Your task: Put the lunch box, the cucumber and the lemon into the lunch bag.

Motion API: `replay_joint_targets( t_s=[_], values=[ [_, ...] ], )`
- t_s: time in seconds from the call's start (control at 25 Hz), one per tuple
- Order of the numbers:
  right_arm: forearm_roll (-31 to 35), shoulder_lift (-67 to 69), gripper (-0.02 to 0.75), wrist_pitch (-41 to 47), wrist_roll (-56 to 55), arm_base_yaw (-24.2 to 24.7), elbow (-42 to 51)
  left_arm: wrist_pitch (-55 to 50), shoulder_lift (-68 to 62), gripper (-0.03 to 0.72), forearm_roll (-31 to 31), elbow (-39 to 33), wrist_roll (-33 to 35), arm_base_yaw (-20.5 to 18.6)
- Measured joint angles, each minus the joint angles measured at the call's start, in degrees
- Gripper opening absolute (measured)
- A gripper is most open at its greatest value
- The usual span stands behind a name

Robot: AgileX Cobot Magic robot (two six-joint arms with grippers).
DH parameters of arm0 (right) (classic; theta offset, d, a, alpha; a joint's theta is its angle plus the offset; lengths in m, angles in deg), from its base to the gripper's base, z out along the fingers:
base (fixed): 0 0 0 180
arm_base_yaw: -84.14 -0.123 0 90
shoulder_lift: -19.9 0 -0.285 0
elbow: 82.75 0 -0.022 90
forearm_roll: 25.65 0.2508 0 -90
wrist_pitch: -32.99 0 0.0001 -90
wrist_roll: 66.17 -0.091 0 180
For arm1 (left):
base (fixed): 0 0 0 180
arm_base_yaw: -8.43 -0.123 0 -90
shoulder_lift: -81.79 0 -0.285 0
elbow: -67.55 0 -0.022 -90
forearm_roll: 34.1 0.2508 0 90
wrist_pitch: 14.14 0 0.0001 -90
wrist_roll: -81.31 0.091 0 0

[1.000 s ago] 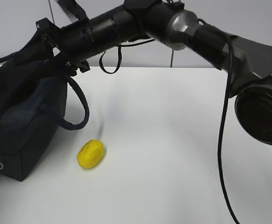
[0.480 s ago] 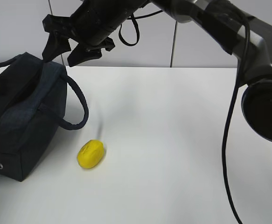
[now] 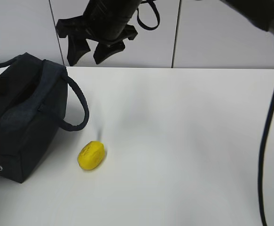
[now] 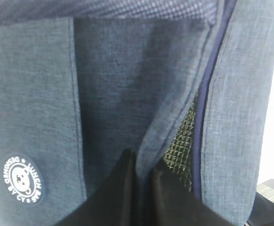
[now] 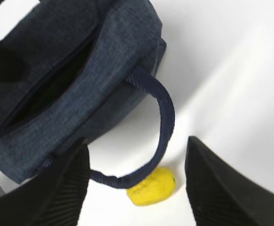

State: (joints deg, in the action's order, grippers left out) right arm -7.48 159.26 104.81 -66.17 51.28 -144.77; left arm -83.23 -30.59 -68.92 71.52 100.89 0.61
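right tool [image 3: 90, 51] moved sideways; only left wrist view shows bag [image 4: 127, 94] logo [image 4: 23, 179]

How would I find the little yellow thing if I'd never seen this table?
Look at the white table and find the big dark blue lunch bag on its left side. Just in front of the bag's hanging handle, lying on the bare tabletop, is the lemon. It is the only yellow thing there, small, oval and bumpy.

The exterior view looks down at a slant across the worktop [image 3: 183, 141]. The left wrist view presses close against the lunch bag [image 4: 38, 94]; the right wrist view looks down from higher, sharing bag and lemon [image 5: 152, 187] with the exterior.
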Motion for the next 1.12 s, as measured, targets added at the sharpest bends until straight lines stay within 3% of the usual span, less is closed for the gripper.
replay_joint_targets(
  t_s=[0.36, 0.52, 0.76, 1.12],
  values=[
    [-1.7, -12.9, 0.476, 0.0, 0.0, 0.0, 20.5, 0.0, 0.0, 0.02, 0.3, 0.0, 0.0, 0.0],
    [-1.7, -14.5, 0.476, 0.0, 0.0, 0.0, 26.5, 0.6, 0.0, 0.02, 4.2, 0.0, -0.5, 0.0],
    [-1.7, -14.5, 0.475, -0.1, 0.0, 0.0, 28.1, 2.1, 0.0, 0.02, 13.7, 0.0, -5.0, 0.0],
    [-1.5, -11.7, 0.475, -0.3, -4.7, 0.0, 28.1, 2.4, 0.0, 0.02, 15.9, 0.3, -5.7, 0.0]
  ],
)
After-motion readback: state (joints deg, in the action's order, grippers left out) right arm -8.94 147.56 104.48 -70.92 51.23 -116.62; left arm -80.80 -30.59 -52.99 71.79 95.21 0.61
